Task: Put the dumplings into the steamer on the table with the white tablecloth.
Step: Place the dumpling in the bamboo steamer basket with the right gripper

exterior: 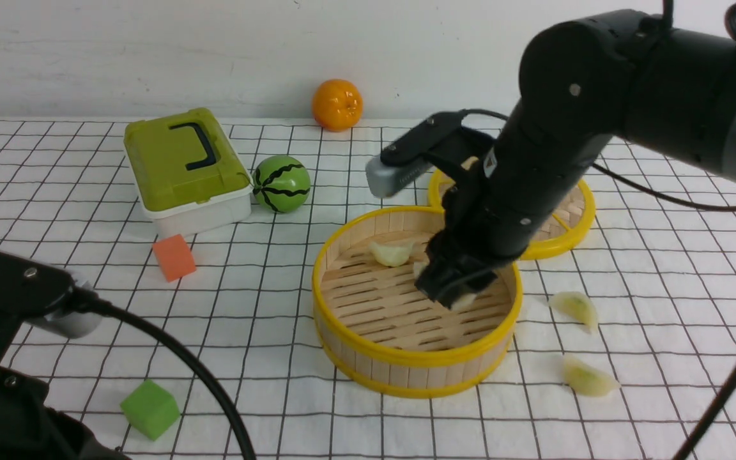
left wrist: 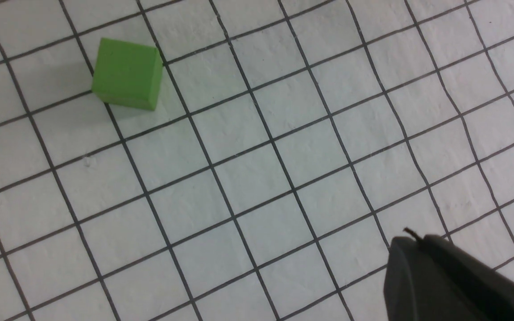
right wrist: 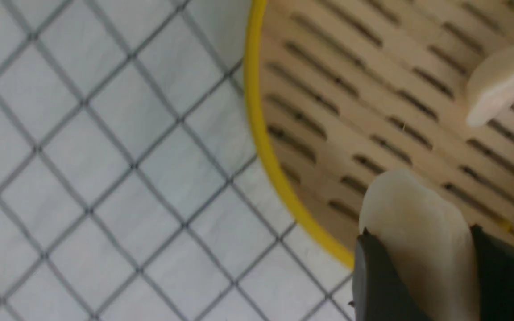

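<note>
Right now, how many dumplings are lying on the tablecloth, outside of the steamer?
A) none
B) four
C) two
C: a dumpling and a second dumpling lie on the white tablecloth, both to the right of the steamer and apart from it.

No words, numbers or brand names are showing clearly enough to read in any view. Only a small pale sticker is sitting on the right arm, up above the right hand, and whatever is printed on it is coming out too small to make out.
</note>
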`<act>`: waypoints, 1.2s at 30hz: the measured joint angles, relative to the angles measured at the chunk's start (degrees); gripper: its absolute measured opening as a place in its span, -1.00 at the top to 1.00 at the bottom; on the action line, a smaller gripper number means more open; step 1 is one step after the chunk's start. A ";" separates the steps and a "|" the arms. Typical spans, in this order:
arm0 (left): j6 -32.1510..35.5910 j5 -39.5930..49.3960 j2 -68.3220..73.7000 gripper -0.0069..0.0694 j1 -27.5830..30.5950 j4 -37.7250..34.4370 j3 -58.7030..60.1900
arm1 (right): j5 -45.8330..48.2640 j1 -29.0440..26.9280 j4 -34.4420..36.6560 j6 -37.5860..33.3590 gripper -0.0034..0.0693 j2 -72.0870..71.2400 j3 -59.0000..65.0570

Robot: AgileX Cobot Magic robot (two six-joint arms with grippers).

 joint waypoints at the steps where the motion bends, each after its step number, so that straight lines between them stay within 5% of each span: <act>1: 0.00 -0.05 0.00 0.85 0.00 -0.13 0.00 | -1.00 0.00 -0.14 2.02 0.23 1.15 -0.81; 13: 0.00 0.92 0.00 0.85 0.00 -0.45 0.00 | -10.60 0.00 -0.20 10.01 0.23 16.65 -6.63; 20: 0.00 1.63 0.00 0.83 0.00 -0.50 0.00 | -11.11 0.00 -0.96 10.35 -0.15 18.81 -6.98; 24: 0.07 2.05 0.00 0.83 0.00 -0.44 0.00 | -3.87 -0.06 -1.61 10.99 -0.38 17.33 -10.11; 30: 0.18 2.49 0.00 0.81 0.00 -0.44 0.00 | 9.29 -0.26 -4.93 7.00 -0.41 8.40 -12.53; 36: 0.18 2.52 0.00 0.79 0.00 -0.44 0.00 | 10.51 -4.83 -6.41 3.99 -0.37 -1.06 -3.79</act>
